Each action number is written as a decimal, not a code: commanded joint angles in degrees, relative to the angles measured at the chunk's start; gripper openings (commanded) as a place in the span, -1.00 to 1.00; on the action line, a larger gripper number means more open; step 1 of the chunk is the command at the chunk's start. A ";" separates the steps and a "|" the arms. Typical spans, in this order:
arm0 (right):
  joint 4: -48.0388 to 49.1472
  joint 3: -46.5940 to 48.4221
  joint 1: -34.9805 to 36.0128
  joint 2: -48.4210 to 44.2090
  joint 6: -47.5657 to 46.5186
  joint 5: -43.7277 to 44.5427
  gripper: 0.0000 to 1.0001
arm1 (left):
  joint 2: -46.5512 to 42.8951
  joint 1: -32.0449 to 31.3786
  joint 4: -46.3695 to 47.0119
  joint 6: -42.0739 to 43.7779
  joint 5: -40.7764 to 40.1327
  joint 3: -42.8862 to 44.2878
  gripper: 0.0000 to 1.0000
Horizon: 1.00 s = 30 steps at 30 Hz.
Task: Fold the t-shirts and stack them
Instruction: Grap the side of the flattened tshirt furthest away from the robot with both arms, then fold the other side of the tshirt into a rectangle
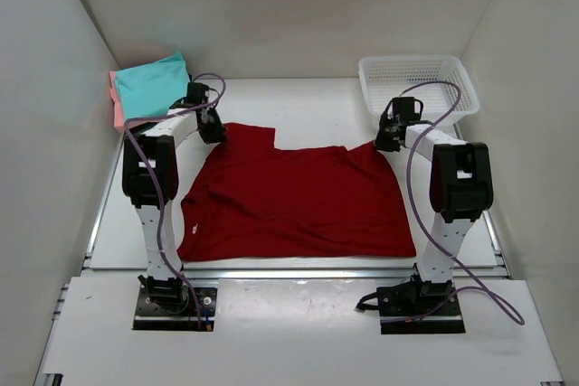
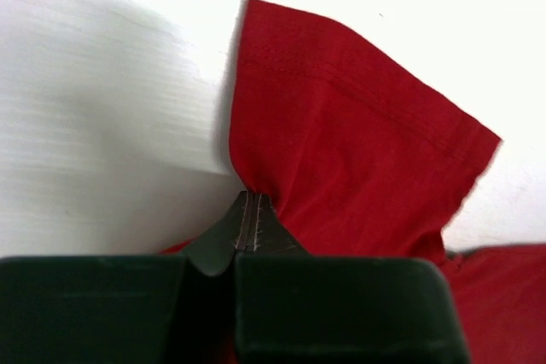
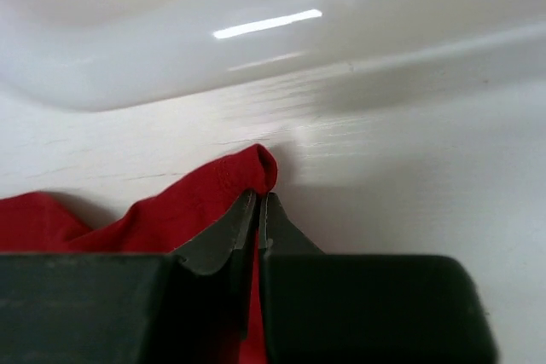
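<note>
A large dark red t-shirt (image 1: 294, 201) lies spread on the white table between the arms. My left gripper (image 1: 213, 130) is shut on its far left sleeve (image 2: 341, 142), the cloth pinched at the fingertips (image 2: 252, 198). At the far right corner, my right gripper (image 1: 385, 142) is shut on the shirt's edge (image 3: 205, 198), with red cloth pinched between the fingers (image 3: 239, 219). A teal t-shirt (image 1: 152, 86) lies folded on top of a salmon-pink t-shirt (image 1: 117, 106) in the back left corner.
A white mesh basket (image 1: 416, 84) stands at the back right, just behind the right gripper. White walls close in on the left, right and back. A metal rail runs along the table's near edge (image 1: 298, 270).
</note>
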 commanded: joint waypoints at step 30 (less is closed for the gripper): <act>-2.71 -33.56 -8.76 -46.74 -3.16 -7.95 -1.00 | -50.77 2.31 -4.42 0.55 2.02 -34.37 -1.00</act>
